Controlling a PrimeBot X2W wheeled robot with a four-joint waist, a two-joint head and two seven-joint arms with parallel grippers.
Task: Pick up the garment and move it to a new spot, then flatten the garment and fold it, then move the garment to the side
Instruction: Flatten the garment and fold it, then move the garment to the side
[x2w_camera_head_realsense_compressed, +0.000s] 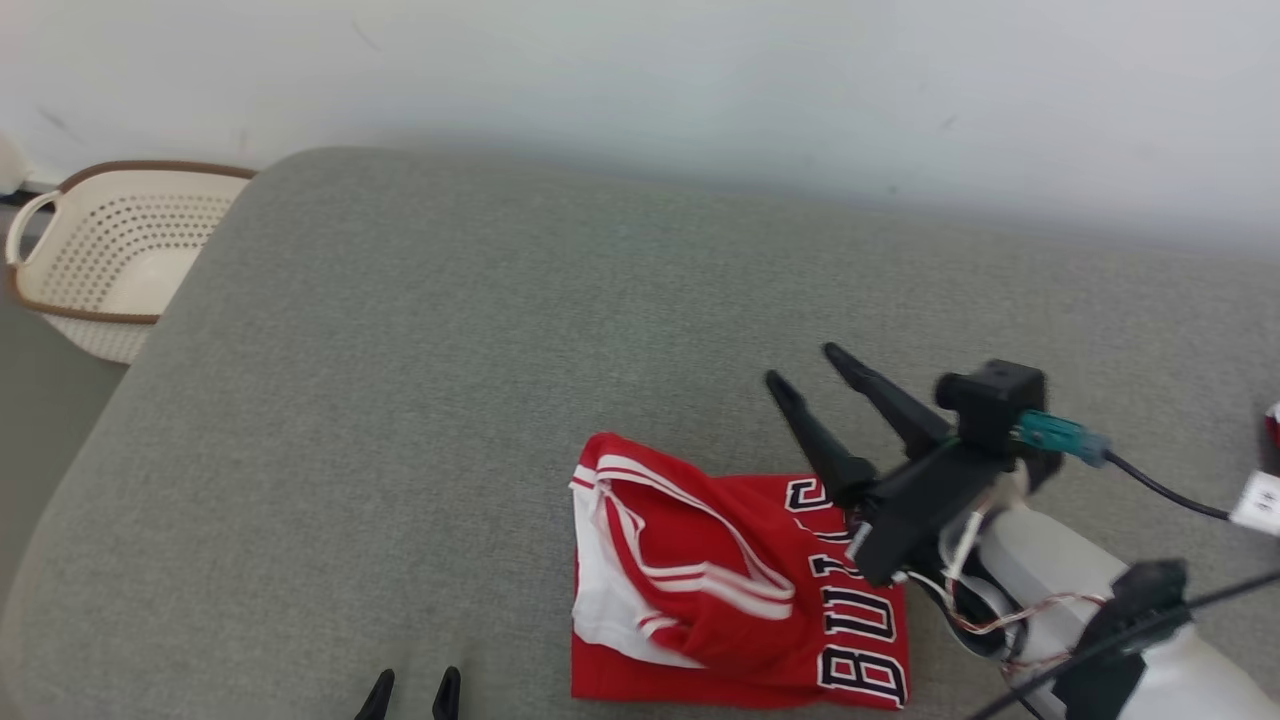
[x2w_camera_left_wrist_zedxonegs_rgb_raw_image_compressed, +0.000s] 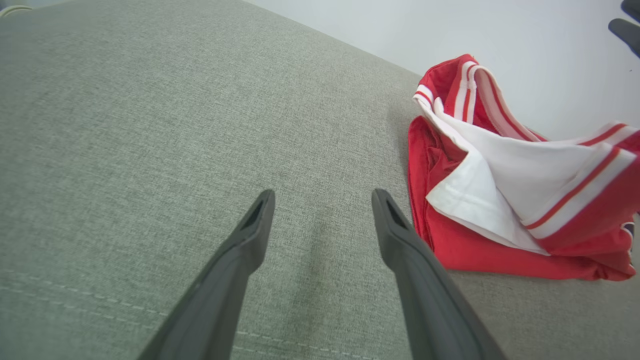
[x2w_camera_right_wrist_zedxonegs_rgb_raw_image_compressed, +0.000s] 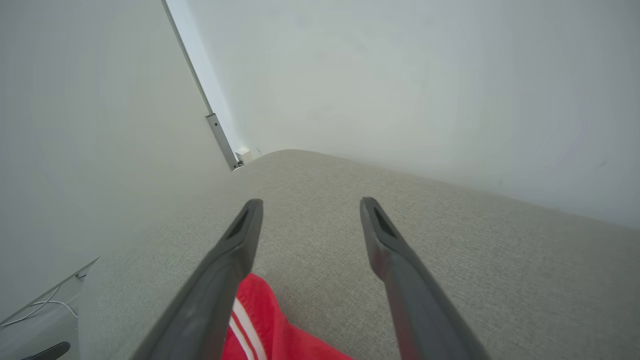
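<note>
The garment (x2w_camera_head_realsense_compressed: 735, 590) is a red jersey with white trim and dark lettering, lying folded and a little bunched on the grey cushion near the front edge. My right gripper (x2w_camera_head_realsense_compressed: 807, 367) hovers open just above its right part, fingers pointing up and left, nothing between them. Along those fingers the right wrist view shows a red corner of the garment (x2w_camera_right_wrist_zedxonegs_rgb_raw_image_compressed: 270, 330) below the open right gripper (x2w_camera_right_wrist_zedxonegs_rgb_raw_image_compressed: 307, 205). My left gripper (x2w_camera_head_realsense_compressed: 412, 685) stands open at the bottom edge, left of the jersey. In the left wrist view the garment (x2w_camera_left_wrist_zedxonegs_rgb_raw_image_compressed: 520, 190) lies to the right of the open left gripper (x2w_camera_left_wrist_zedxonegs_rgb_raw_image_compressed: 322, 197).
A cream perforated basket (x2w_camera_head_realsense_compressed: 105, 265) with a brown rim stands off the cushion's far left. The grey cushion (x2w_camera_head_realsense_compressed: 480, 350) stretches wide behind and left of the jersey. A white wall (x2w_camera_head_realsense_compressed: 700, 70) runs along the back. Cables and a white cable tag sit at the right.
</note>
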